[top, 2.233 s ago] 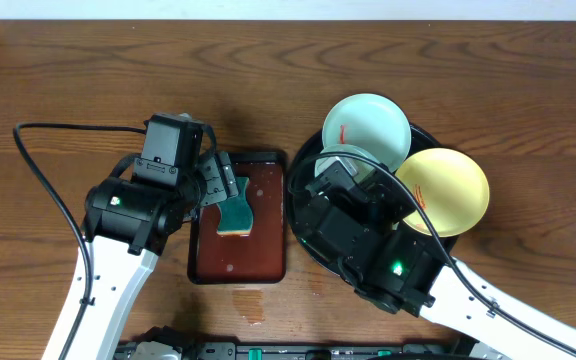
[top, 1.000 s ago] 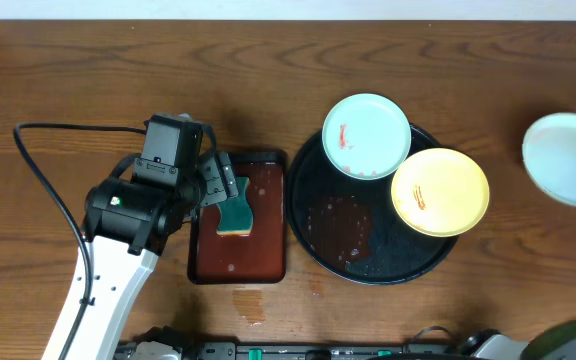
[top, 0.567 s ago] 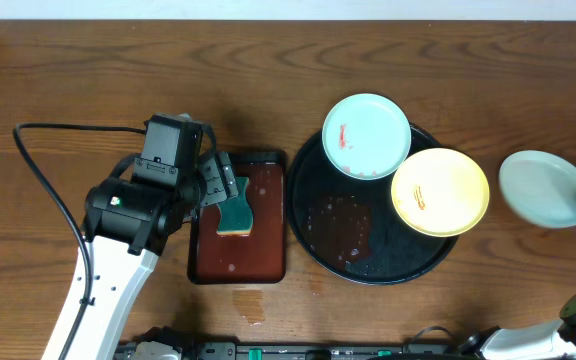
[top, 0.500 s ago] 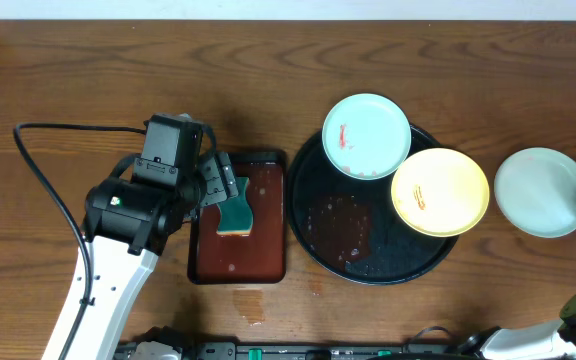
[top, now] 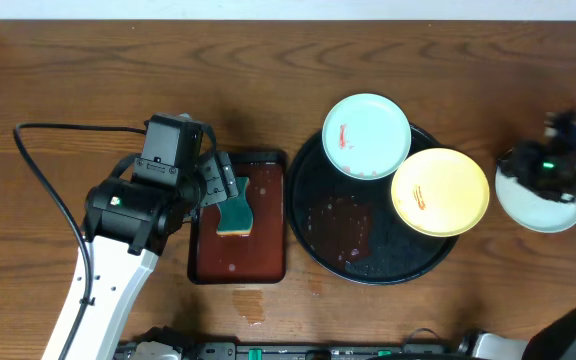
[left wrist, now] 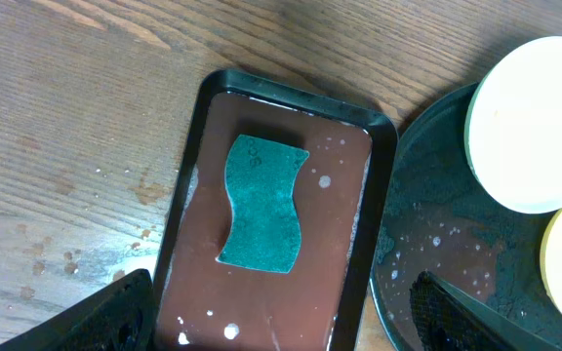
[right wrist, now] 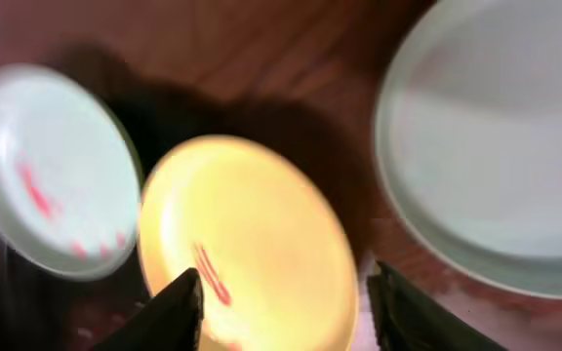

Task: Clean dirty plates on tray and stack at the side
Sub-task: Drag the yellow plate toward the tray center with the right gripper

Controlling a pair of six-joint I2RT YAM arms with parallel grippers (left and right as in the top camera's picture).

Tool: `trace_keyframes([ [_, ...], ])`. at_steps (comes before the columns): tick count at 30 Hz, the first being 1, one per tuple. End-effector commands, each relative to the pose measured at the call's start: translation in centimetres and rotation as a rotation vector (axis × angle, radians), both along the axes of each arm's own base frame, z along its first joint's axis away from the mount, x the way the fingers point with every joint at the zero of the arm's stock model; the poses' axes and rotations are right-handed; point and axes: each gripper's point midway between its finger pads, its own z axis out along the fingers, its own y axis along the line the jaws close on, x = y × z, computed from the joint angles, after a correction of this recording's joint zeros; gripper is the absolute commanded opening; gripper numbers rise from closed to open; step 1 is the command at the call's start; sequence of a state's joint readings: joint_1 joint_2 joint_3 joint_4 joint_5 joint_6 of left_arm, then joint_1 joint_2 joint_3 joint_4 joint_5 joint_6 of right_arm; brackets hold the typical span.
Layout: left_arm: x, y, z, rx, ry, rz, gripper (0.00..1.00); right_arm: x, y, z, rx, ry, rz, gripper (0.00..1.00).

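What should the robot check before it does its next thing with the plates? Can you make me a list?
1. Set-aside plate is off the black tray, on the table: ok.
2. Right gripper is empty, fingers apart: ok.
3. Black tray is free of dirty plates: not ok. The mint plate and yellow plate sit on it with red smears.
4. Sponge is ready: ok. It lies flat in the red-brown tray, below the open left gripper.
5. Set-aside plate is fully clean: cannot tell, since it is partly hidden and blurred.
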State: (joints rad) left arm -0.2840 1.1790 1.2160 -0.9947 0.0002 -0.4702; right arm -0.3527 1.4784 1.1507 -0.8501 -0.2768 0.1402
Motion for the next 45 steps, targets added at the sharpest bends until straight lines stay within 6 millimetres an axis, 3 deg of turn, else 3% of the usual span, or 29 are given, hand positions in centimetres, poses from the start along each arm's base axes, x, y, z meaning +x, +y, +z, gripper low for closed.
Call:
trace_keyframes([
  [1,0.1,0.3,0.0,0.014,-0.001,0.005,0.84,-0.6,-0.9,-1.3,-0.269,0.110,0.028,0.50],
  [5,0.1,0.3,0.0,0.014,-0.001,0.005,0.85,-0.8,-1.6,-3.1,-0.476,0.209,0.048,0.42],
  [8,0.1,0.3,0.0,0.014,-0.001,0.005,0.84,-0.5,-2.5,-4.5,-0.531,0.253,0.021,0.36],
  [11,0.1,0.3,0.0,0.014,-0.001,0.005,0.84,-0.4,-2.7,-6.2,-0.507,0.290,0.026,0.31],
  [17,0.1,0.3,0.0,0.014,-0.001,0.005,0.85,-0.9,0.0,-9.2,-0.343,0.345,0.093,0.26],
  [18,0.1,0.3,0.0,0.014,-0.001,0.005,0.84,-1.0,0.1,-9.3,-0.333,0.350,0.097,0.25],
  [23,0.1,0.3,0.0,0.014,-0.001,0.005,0.84,-1.5,-0.6,-8.7,-0.374,0.367,0.084,0.01],
  [30,0.1,0.3,0.0,0.014,-0.001,0.005,0.84,-2.0,-0.3,-4.8,-0.379,0.280,0.070,0.01],
  [33,0.1,0.3,0.0,0.014,-0.001,0.005,0.84,-2.4,1.2,-2.3,-0.317,0.203,0.094,0.01],
  [38,0.1,0.3,0.0,0.014,-0.001,0.005,0.85,-2.6,6.4,0.4,-0.122,0.075,0.242,0.01],
  [41,0.1,0.3,0.0,0.014,-0.001,0.005,0.84,-3.3,9.0,0.3,-0.053,0.087,0.314,0.01],
  [45,0.1,0.3,0.0,0.014,-0.001,0.005,0.84,-4.9,11.8,-1.9,-0.019,0.154,0.374,0.01],
])
